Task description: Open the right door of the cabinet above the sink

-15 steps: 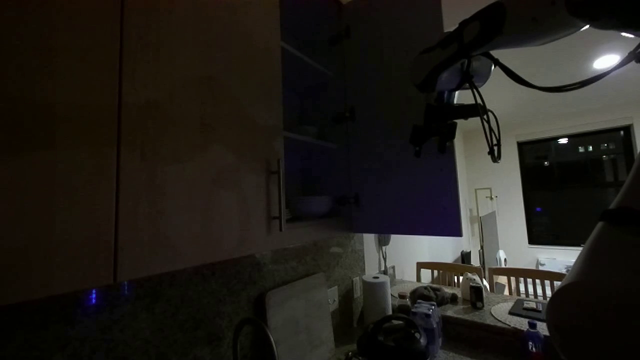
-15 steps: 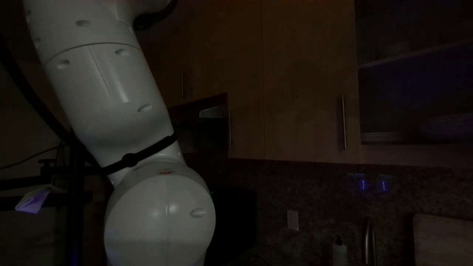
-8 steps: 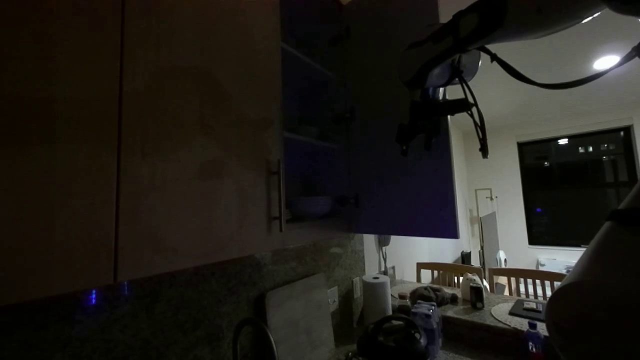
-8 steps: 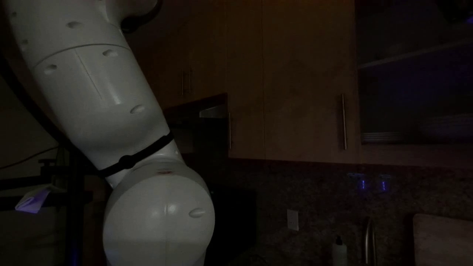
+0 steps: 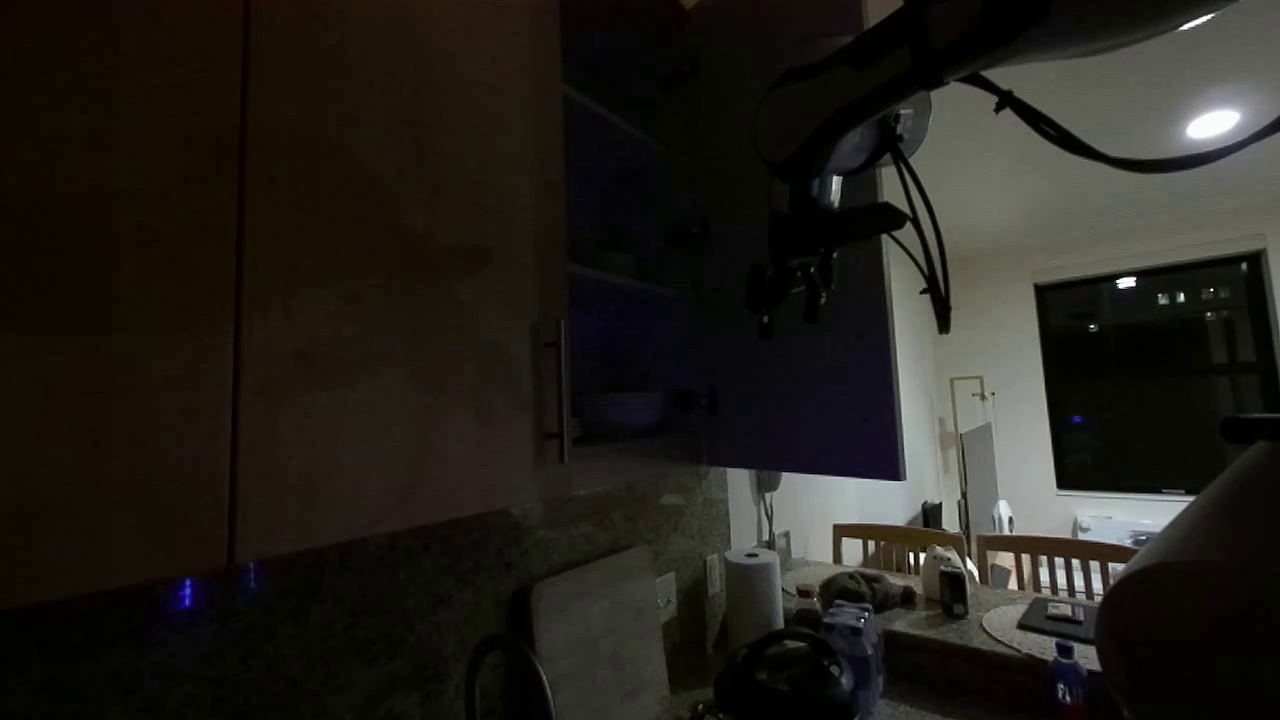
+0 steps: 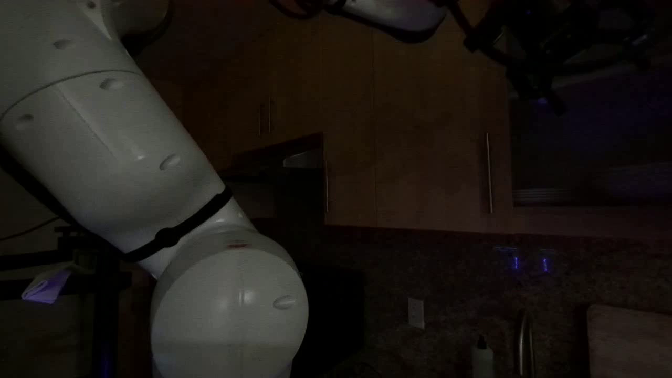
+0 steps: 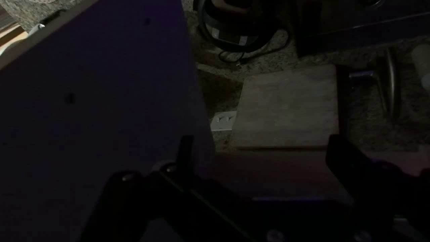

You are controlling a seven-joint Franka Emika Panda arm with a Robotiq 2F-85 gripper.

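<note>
The cabinet (image 5: 410,300) also shows in an exterior view (image 6: 436,131); its wide left door is shut, with a bar handle (image 5: 561,390). The right door (image 5: 810,410) stands swung out, its inner face visible; its handle is hidden on the far side. The door fills the left of the wrist view (image 7: 100,84). My gripper (image 5: 789,318) overlaps the door's inner face. In the wrist view my gripper (image 7: 260,141) has its fingers wide apart with nothing between them; the left finger overlaps the door. Whether it touches is too dark to tell.
A bowl (image 5: 622,410) sits on the cabinet's lower shelf. Below are a cutting board (image 7: 285,107), a faucet (image 7: 391,84), a paper towel roll (image 5: 753,595), a black appliance (image 5: 785,685) and water bottles (image 5: 855,650). A soap bottle (image 6: 482,362) stands by the wall.
My gripper has moved left across the door's inner face, and the gripper has come into view at the top of an exterior view. The door's free edge has shifted slightly left and down.
</note>
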